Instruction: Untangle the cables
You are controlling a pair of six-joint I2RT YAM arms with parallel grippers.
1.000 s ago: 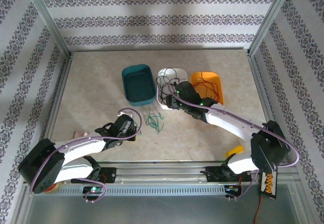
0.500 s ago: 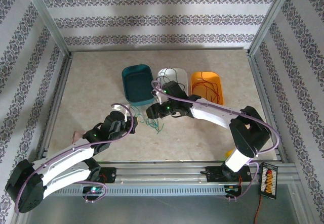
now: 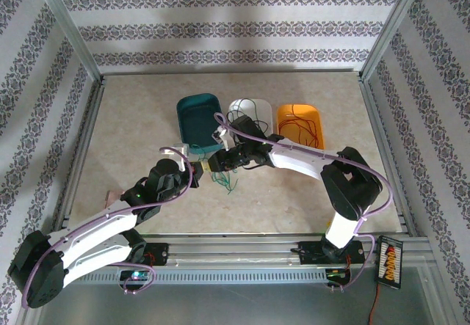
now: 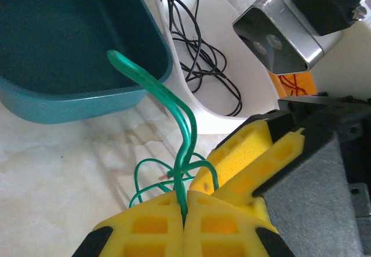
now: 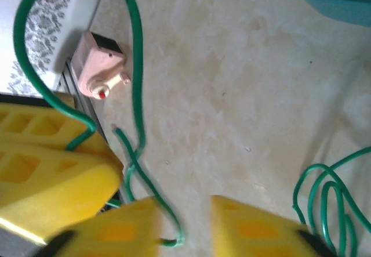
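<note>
My left gripper (image 4: 185, 206) is shut on a green cable (image 4: 184, 130), which rises from its yellow pads and loops toward the teal tray (image 4: 69, 103). More of this green cable (image 3: 226, 182) lies coiled on the table. My right gripper (image 5: 185, 234) is right beside the left one, jaws a little apart, with the cable's hooked free end (image 5: 174, 241) in the gap and not pinched. From above, the two grippers meet in front of the teal tray (image 3: 200, 123). Black cables (image 4: 203, 65) lie in the white tray (image 3: 258, 107) and red cables (image 3: 299, 127) in the orange tray (image 3: 317, 130).
The three trays stand in a row at the table's centre back. A small pink object (image 5: 101, 74) sits by the left rail. An orange-and-black box (image 3: 390, 263) lies outside the frame at the near right.
My right gripper swung left from the white tray to the left gripper and narrowed its jaws. The left gripper lifted well up toward the teal tray, still holding the green cable.
</note>
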